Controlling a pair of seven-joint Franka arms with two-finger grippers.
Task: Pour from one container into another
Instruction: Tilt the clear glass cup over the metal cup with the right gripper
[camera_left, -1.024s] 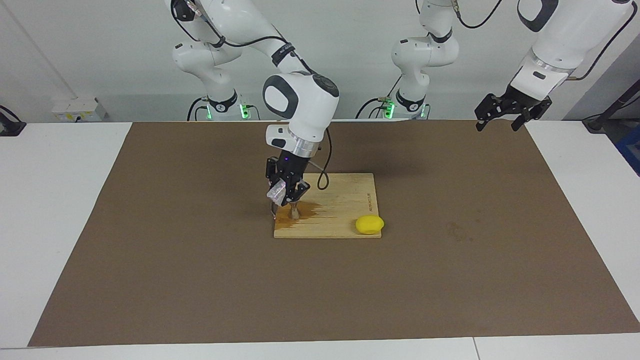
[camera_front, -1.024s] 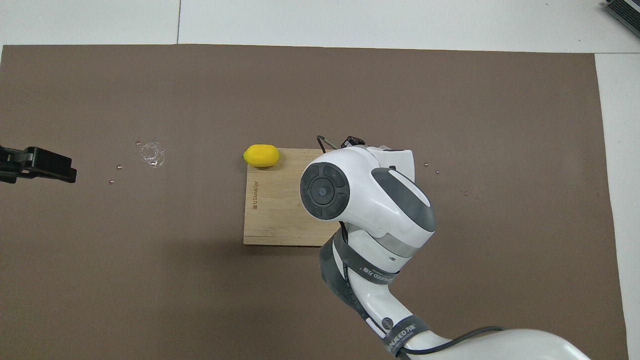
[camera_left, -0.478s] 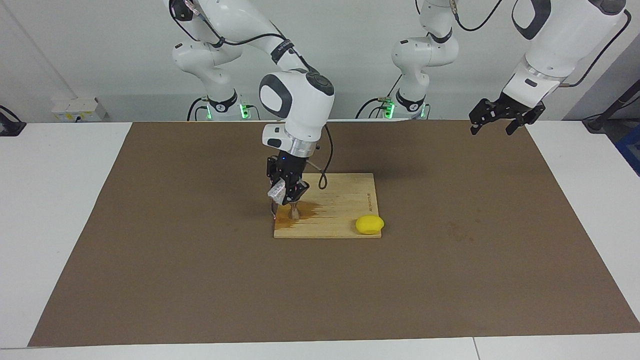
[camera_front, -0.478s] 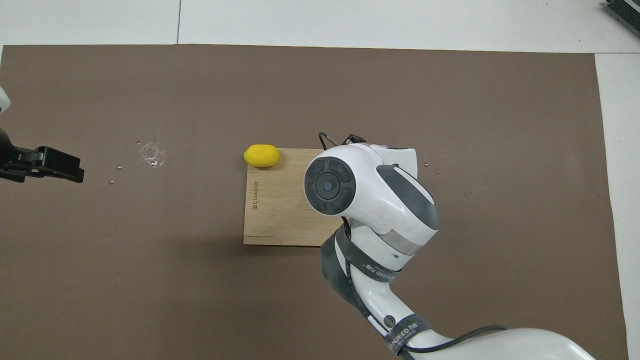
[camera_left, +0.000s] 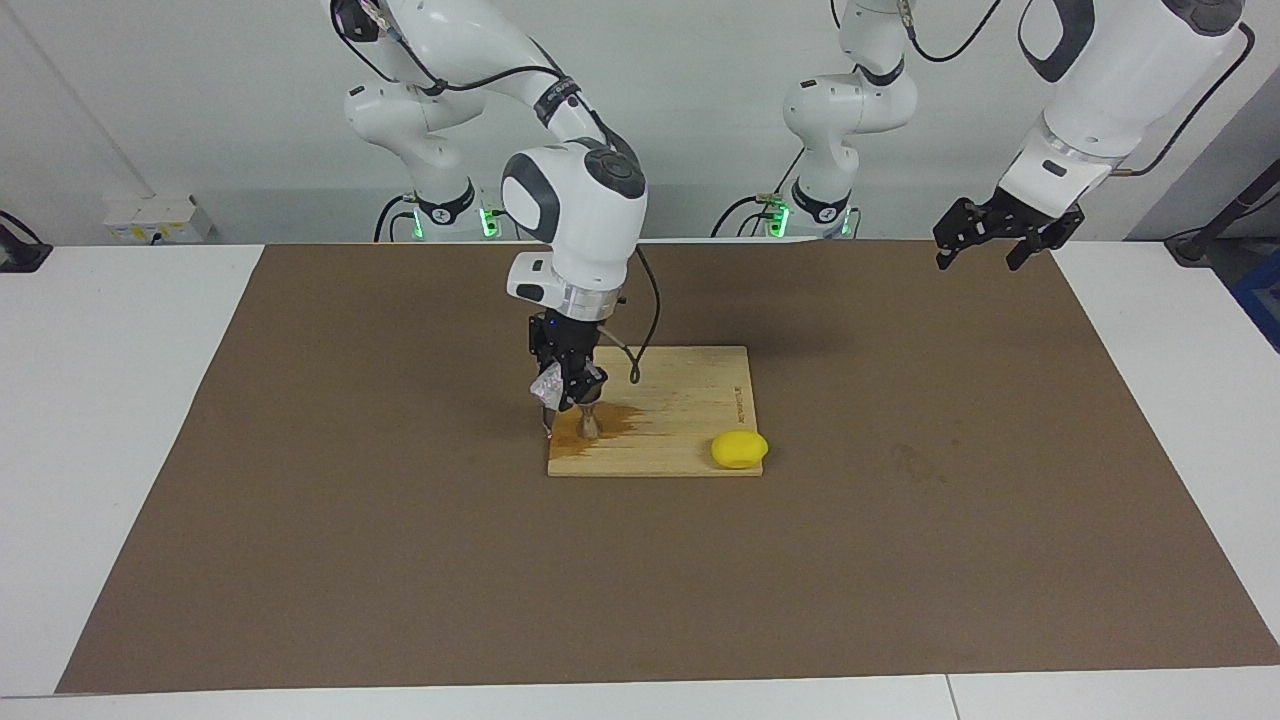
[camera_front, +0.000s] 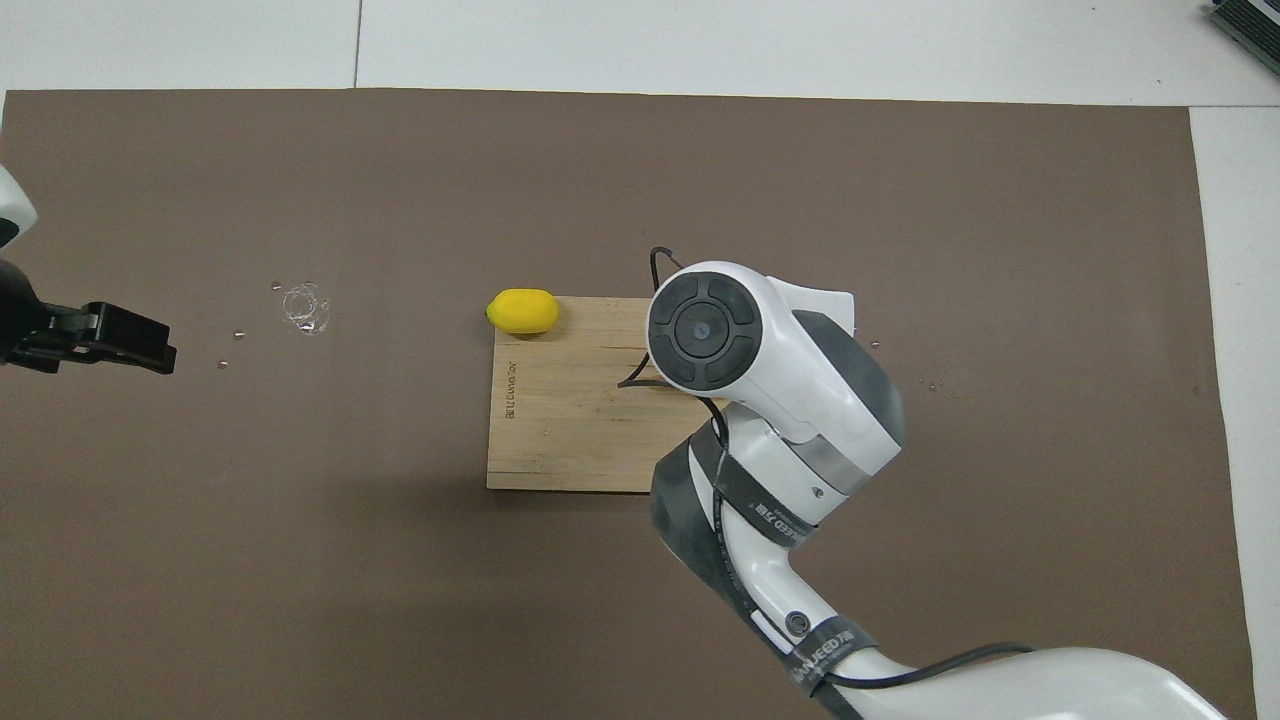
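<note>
The right gripper (camera_left: 566, 385) is clamping the tilted cup (camera_left: 548, 384) directly above the jigger (camera_left: 589, 423), which is standing on the board (camera_left: 690, 400) amid spill, while the left gripper (camera_left: 985, 243), fingers wide, is waiting well apart.

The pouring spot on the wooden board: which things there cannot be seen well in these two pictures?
- Overhead view: the clear cup and the steel jigger are hidden under the right arm's wrist.
- Facing view: the clear cup is partly covered by the right gripper; its contents cannot be seen.
- Facing view: the steel jigger is too small to show its fill level.
</note>
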